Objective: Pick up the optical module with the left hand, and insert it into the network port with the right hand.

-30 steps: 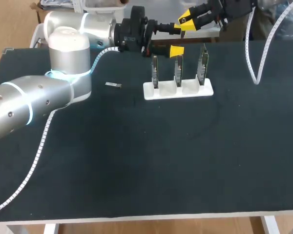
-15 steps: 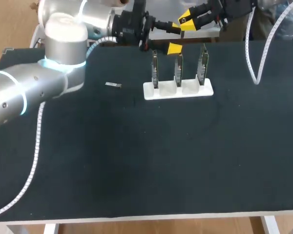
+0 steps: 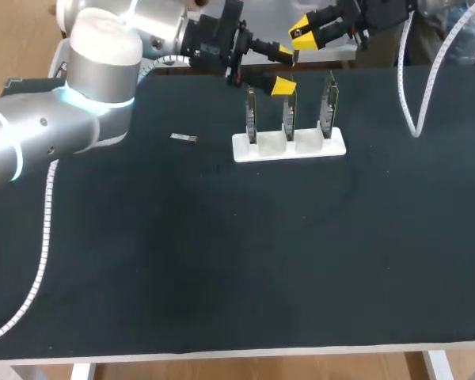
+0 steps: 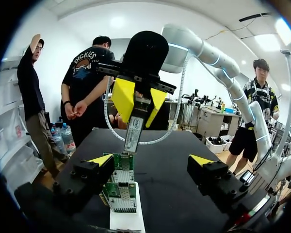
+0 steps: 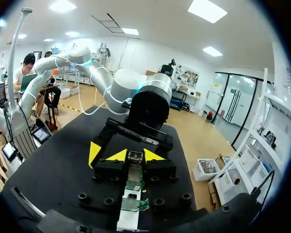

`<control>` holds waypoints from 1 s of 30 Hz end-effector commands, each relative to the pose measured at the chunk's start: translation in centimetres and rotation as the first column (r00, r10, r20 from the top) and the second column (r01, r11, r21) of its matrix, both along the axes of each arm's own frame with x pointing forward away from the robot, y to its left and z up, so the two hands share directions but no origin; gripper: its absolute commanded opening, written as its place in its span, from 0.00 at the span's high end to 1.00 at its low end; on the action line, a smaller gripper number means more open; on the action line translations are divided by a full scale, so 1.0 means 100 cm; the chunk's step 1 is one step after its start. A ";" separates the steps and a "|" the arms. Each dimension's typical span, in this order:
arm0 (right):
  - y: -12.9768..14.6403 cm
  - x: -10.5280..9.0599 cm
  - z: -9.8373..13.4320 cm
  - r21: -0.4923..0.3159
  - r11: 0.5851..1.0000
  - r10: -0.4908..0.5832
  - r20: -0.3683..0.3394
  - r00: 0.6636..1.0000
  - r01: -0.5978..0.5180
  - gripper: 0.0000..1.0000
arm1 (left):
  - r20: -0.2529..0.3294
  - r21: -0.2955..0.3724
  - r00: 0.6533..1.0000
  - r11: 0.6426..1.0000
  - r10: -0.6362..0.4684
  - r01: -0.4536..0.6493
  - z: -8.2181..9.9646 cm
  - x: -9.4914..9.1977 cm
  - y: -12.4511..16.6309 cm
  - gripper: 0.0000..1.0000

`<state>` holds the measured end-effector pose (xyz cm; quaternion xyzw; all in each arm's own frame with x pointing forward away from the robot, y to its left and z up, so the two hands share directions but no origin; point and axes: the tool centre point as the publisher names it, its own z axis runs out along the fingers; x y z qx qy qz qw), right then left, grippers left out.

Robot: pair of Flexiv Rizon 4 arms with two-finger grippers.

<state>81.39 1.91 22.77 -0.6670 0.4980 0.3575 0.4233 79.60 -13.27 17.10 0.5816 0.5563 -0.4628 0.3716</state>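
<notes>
So, handover looks done: the right gripper (image 4: 138, 103) pinches the optical module (image 4: 132, 131), up at 12 o'clock from the port boards (image 3: 289, 119); the left gripper (image 4: 151, 160) hangs open, empty. Insertion's not done yet.

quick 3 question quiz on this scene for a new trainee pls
1. True or false: the left gripper is shut on the optical module.
2. How many upright boards stand in the white base? A two, B three, C four.
3. Which gripper holds the optical module?
Key: 1 false, its fingers stand open on either side; 2 B; 3 right gripper.
</notes>
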 end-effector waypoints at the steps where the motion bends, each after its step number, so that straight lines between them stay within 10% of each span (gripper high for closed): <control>1: 0.000 0.001 0.000 0.001 1.000 0.001 0.000 1.000 -0.001 1.00 | 0.047 0.013 0.986 0.987 0.159 -0.159 -0.004 -0.022 0.009 0.00; 30: 0.000 0.001 0.000 0.001 1.000 0.001 0.000 1.000 -0.001 1.00 | 0.094 0.144 0.985 0.977 0.147 -0.159 -0.001 -0.001 0.022 0.00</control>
